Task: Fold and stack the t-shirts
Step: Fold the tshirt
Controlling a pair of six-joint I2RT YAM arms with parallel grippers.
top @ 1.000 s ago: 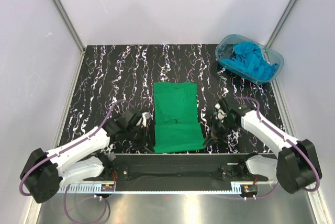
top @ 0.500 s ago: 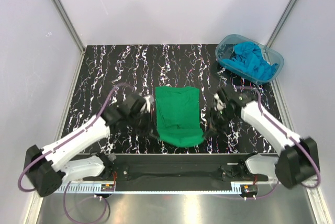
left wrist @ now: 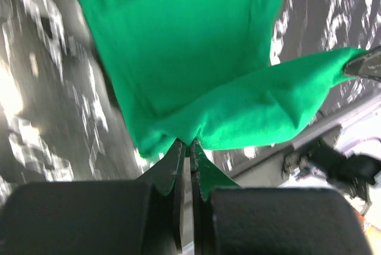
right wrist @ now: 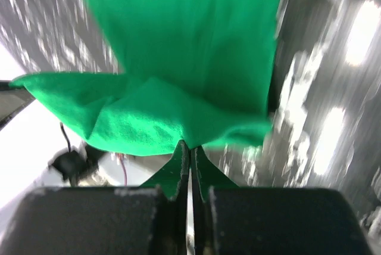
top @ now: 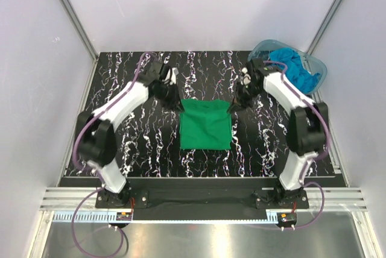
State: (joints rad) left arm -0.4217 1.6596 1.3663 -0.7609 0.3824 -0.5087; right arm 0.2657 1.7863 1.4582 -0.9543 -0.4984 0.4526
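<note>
Fold nearly laid: left gripper (left wrist: 190, 148) and right gripper (right wrist: 189, 151) clamped green t-shirt (top: 205, 126) corners; turquoise t-shirts (top: 295, 71) lay unfolded in tub (top: 258, 52).

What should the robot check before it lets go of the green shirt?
1. The left gripper is shut on a corner of the green t-shirt: ok.
2. The right gripper is shut on the other corner: ok.
3. The shirt makes a neat square with straight sides: ok from the top view.
4. The held edge lies flat on the layer below: cannot tell, because the cloth bunches up at both grippers.
5. The shirt is apart from the tub: ok.
6. The blue t-shirts are inside the tub, out of the way: ok.
</note>
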